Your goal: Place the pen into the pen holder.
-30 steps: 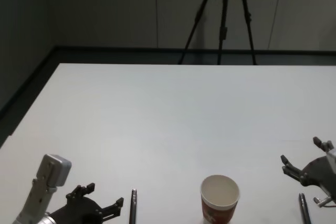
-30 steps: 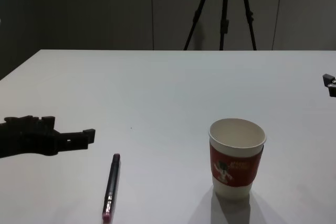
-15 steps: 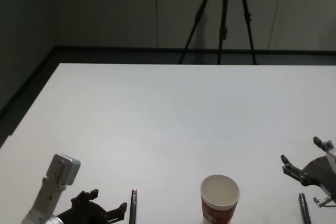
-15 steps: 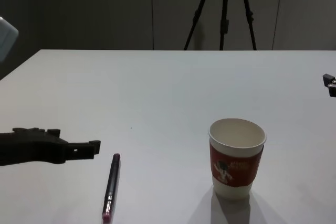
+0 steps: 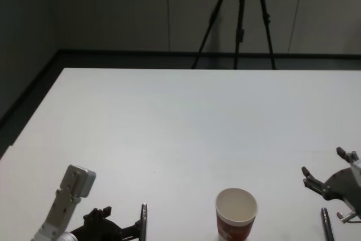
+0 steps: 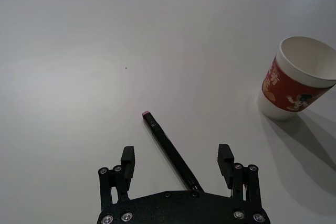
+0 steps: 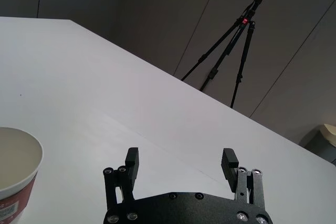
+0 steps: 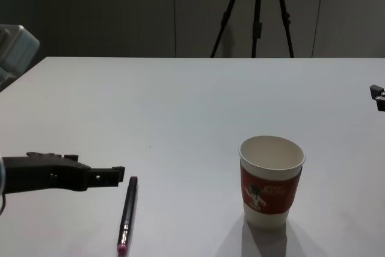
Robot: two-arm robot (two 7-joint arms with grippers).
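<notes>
At the near left of the tabletop [image 5: 186,117]: left gripper [image 6: 177,155], low over the surface, fingers spread wide, closed on nothing. Step in hand, by judgement: approach for the pick, grasp not yet made. Next move, by judgement: lowering until the fingers straddle the barrel, closing across it, then lifting, tipping upright and carrying rightward to the mouth of the cup.

Next along: pen [image 8: 127,213], flat on the tabletop, just right of the fingertips in the chest view, lined up between the two fingers in the left wrist view, well apart from the cup. Slim dark barrel, pink at the tip; thin, likely to roll if nudged.

Right of centre: cup [image 8: 272,182], upright near the front edge. White paper, red sleeve with a small cartoon figure and white lettering, mouth open, nothing visible inside.

Far right: right gripper [image 7: 181,156], parked, fingers apart, holding nothing. Second dark pen [image 5: 326,222] on the tabletop just beside it.
</notes>
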